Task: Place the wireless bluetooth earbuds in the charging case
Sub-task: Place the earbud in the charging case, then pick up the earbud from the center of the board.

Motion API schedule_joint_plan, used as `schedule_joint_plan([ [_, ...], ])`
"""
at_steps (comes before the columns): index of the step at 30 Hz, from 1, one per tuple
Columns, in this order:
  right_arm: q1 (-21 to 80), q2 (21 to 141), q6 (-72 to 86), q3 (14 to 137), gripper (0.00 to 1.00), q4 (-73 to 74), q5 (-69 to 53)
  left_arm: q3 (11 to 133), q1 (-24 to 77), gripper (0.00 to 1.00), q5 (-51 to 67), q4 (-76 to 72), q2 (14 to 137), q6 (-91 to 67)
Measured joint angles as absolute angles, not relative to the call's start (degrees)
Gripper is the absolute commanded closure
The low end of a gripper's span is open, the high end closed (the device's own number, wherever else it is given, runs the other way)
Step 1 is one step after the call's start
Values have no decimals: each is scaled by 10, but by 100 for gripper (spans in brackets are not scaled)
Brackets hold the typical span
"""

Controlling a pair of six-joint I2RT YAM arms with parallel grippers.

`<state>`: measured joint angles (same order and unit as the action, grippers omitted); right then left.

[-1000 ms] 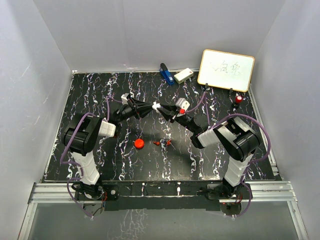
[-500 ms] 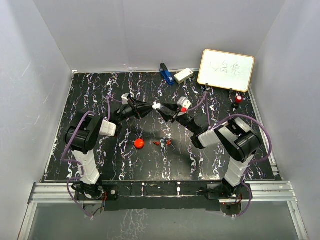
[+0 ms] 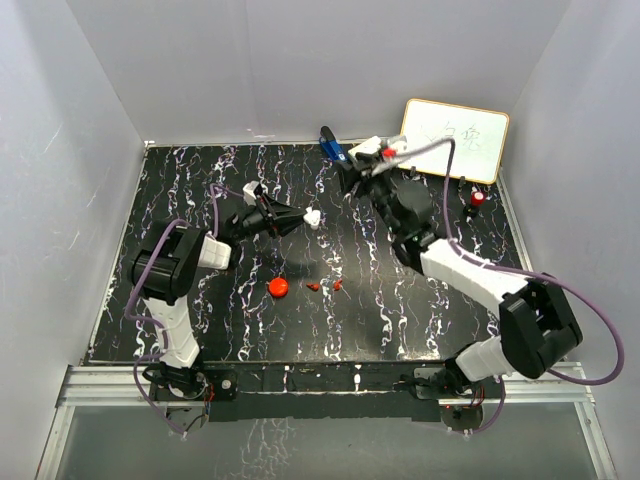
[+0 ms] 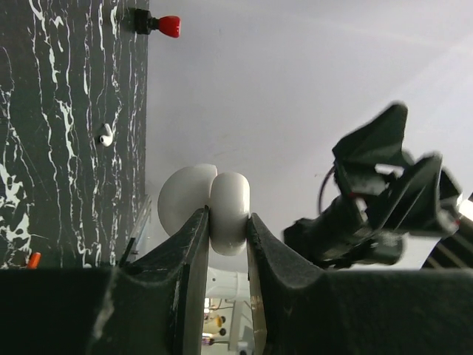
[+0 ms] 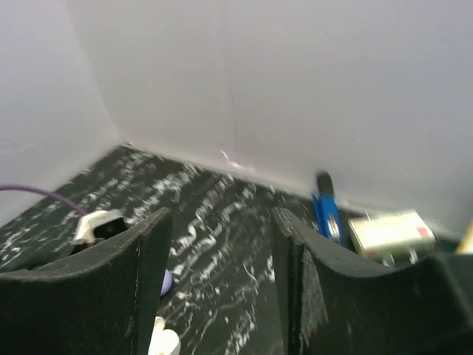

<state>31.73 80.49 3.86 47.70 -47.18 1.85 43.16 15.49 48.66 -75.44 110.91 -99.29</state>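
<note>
Left end effector (image 4: 225, 222): we are finding it clamped narrow on the white case (image 4: 211, 207), held above the tabletop (image 3: 200, 190) at mid-field.
Right end effector (image 5: 222, 281): we are seeing its fingers spread wide and holding nothing, reaching toward the rear by the blue object (image 5: 326, 209) and white box (image 5: 389, 230).
Earbuds (image 3: 326, 286): we are locating a white one lying on the tabletop on the right side, by the right arm.
Case lid: we are unable to tell whether it is standing open.
Step in hand: we are judging it to be fetching an earbud.
Method: we are advising that the right arm descend squarely over a single earbud, pinch it lightly, and approach the case slowly while the left holds steady.
Change: we are noting that half a second ago the right end effector was meeting the case; it is now swung away to the rear, while the left is keeping its grip.
</note>
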Motion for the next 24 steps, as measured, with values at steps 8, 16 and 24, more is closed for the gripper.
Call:
schedule_joint_plan([
  [8,296,844,159,649,38,18,169,435,136,100,528,-749,1105,-930],
  [16,287,830,258,559,32,279,198,435,136,100,544,-701,1055,-875],
  [24,234,803,320,507,25,315,176,434,136,100,545,-689,1045,-866],
])
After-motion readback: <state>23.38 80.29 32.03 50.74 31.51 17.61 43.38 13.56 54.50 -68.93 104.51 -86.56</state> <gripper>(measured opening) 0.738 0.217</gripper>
